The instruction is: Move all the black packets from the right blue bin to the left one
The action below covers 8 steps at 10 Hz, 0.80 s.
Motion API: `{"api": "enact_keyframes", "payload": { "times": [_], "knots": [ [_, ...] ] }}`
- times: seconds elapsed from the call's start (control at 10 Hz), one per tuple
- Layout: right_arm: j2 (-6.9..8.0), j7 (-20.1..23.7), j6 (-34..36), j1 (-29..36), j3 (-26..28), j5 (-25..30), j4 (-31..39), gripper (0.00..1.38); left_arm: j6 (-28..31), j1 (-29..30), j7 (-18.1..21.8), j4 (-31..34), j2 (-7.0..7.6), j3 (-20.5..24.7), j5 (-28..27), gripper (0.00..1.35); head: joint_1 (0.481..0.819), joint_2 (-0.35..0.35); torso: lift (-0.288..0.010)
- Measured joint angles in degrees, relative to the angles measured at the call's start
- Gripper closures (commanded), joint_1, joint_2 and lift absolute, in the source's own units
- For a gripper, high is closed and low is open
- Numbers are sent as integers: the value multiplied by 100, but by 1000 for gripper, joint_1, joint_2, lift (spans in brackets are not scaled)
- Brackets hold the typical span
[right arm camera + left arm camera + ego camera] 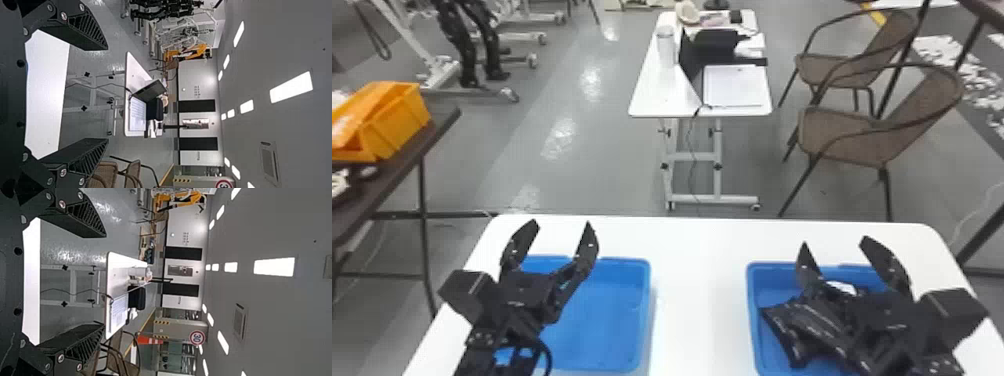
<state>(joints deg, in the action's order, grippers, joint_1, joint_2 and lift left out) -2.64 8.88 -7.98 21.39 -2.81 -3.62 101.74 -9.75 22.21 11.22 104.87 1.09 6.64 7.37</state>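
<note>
In the head view, my left gripper (pixel 559 235) stands open above the left blue bin (pixel 612 310), whose visible floor is bare blue. My right gripper (pixel 837 250) is over the right blue bin (pixel 763 285), also open. Several black packets (pixel 807 320) lie heaped in that bin, partly covered by the right gripper and arm. In the left wrist view, the left gripper (pixel 103 280) has its fingers wide apart and nothing between them. Likewise the right gripper (pixel 107 94) holds nothing in the right wrist view.
Both bins rest on a white table (pixel 699 280), with a strip of tabletop between them. Beyond it stand a smaller white table (pixel 652 90) with a laptop and wicker chairs (pixel 857 135). At the left, a dark table (pixel 439 120) holds an orange bin (pixel 397 120).
</note>
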Motion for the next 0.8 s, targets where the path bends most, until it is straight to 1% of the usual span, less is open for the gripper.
{"api": "enact_keyframes", "payload": {
  "times": [0.2, 0.8],
  "knots": [
    [0, -19, 103, 16, 0, -25, 26, 199, -7, -12, 0, -17, -3, 2, 40, 220, 695, 100, 0],
    [0, -120, -25, 60, -10, -113, -11, 199, -59, -7, 0, -34, 0, -5, 55, 220, 695, 95, 0]
  ]
}}
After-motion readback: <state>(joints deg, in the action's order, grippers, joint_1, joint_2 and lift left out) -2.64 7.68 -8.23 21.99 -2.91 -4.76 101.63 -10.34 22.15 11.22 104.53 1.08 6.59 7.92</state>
